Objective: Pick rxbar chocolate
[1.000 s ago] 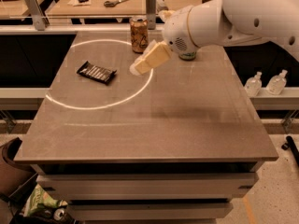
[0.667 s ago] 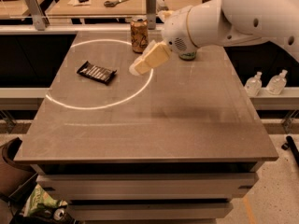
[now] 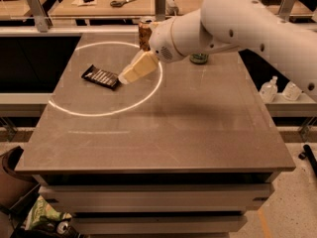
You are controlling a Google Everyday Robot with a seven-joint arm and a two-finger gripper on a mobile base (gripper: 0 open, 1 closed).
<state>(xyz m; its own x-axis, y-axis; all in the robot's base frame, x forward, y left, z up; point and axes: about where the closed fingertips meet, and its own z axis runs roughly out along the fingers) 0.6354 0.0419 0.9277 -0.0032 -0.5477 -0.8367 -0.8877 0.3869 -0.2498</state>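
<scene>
The rxbar chocolate (image 3: 101, 77) is a flat black bar with pale lettering stripes. It lies on the grey table (image 3: 198, 128) at the left, inside a bright ring of light. My gripper (image 3: 125, 78) reaches in from the right on the white arm (image 3: 237, 19). Its cream fingertips hover just right of the bar's right end, close to it. A brown drink can (image 3: 144, 33) stands behind the gripper, partly hidden by the arm.
A green can (image 3: 199, 58) stands at the back, mostly hidden under the arm. Behind the table is a wooden bench with scissors (image 3: 123, 2). Two clear bottles (image 3: 270, 89) stand on a shelf at the right. A bin (image 3: 12, 182) is at the lower left.
The gripper has moved left and slightly down, from near the brown can to right beside the bar's right end. The bar and cans have not moved.
</scene>
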